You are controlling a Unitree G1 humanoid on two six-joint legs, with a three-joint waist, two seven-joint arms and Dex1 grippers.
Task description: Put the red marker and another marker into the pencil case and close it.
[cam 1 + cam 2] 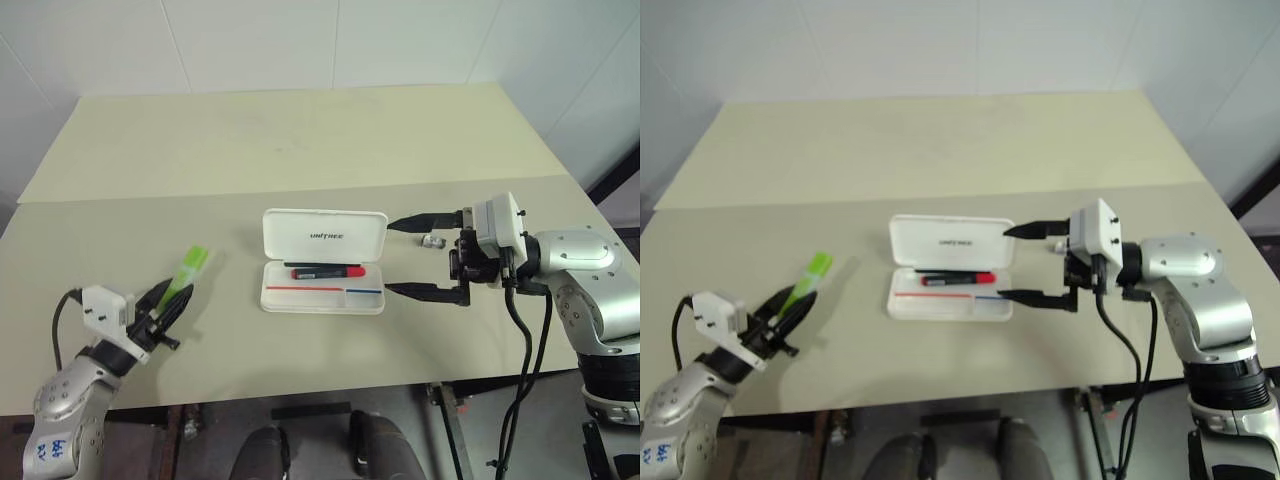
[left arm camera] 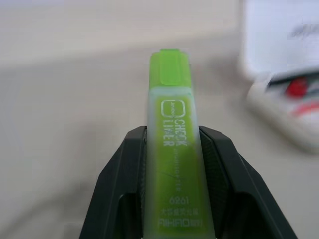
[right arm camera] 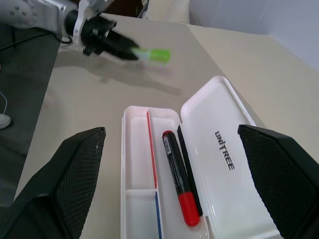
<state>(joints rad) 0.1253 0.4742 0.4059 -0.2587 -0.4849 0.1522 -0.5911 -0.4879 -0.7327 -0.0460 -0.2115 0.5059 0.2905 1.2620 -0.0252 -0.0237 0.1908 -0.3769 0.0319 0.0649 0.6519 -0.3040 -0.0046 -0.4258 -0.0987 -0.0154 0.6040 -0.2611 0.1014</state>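
With the red marker point(image 1: 327, 271) already in the open pencil case point(image 1: 323, 260), our left gripper point(image 1: 172, 297) clamps the green marker point(image 1: 186, 272) far to the left of it, our right gripper point(image 1: 413, 256) gaping empty.

The left gripper point(image 1: 172, 297) sits far to the left of the pencil case point(image 1: 323, 262), its two black fingers squeezed on the green marker point(image 1: 186, 271), which pokes up and forward. The right gripper point(image 1: 406, 257) waits just right of the case, pointing at it, fingers spread wide and holding nothing
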